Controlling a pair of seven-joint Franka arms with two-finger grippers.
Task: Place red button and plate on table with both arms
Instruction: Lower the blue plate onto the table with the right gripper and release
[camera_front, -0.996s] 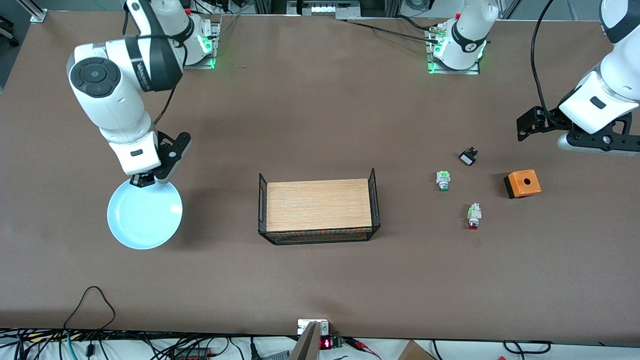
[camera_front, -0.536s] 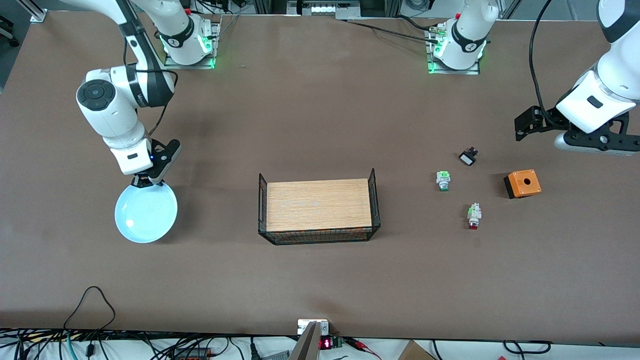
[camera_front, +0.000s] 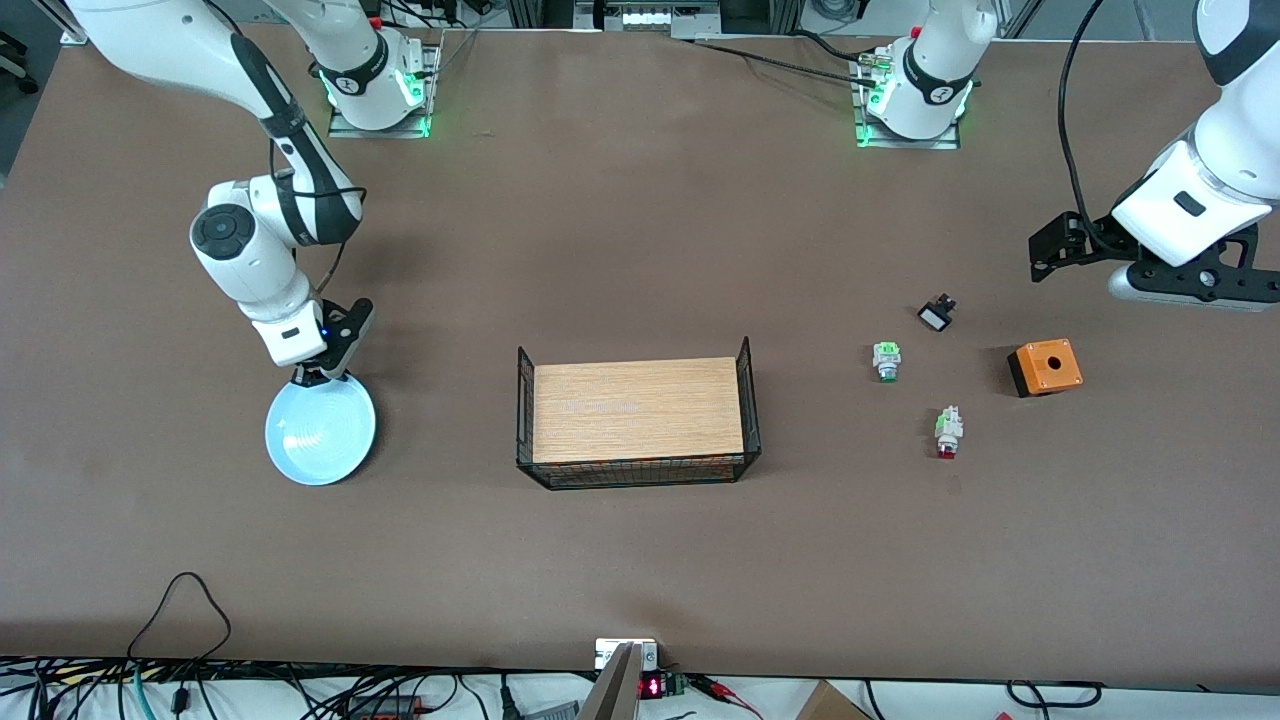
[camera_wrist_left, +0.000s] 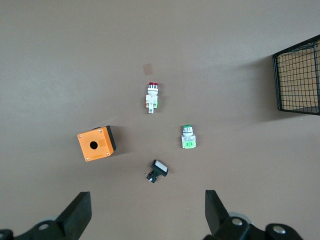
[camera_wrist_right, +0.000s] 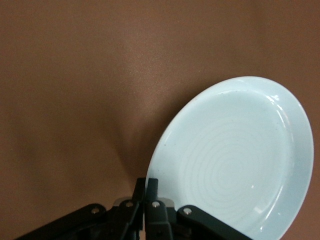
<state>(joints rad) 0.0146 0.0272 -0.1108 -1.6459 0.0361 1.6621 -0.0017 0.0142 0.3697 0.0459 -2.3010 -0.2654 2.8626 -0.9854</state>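
Observation:
The light-blue plate (camera_front: 320, 431) hangs tilted just over the brown table (camera_front: 640, 200) toward the right arm's end. My right gripper (camera_front: 312, 377) is shut on the plate's rim; in the right wrist view the gripper (camera_wrist_right: 147, 186) pinches the edge of the plate (camera_wrist_right: 235, 160). The red button (camera_front: 947, 431) lies on the table toward the left arm's end, red cap toward the front camera; it also shows in the left wrist view (camera_wrist_left: 151, 96). My left gripper (camera_front: 1180, 285) is open and empty, up over the table near its end edge (camera_wrist_left: 147, 212).
A light-wood board in a black wire basket (camera_front: 638, 410) sits mid-table. Beside the red button lie a green-capped switch (camera_front: 886, 361), a small black-and-white part (camera_front: 936, 315) and an orange box with a hole (camera_front: 1044, 367). Cables run along the front edge.
My right arm has carried the plate down and toward the basket; the plate now looks smaller and lower. The left arm stayed still.

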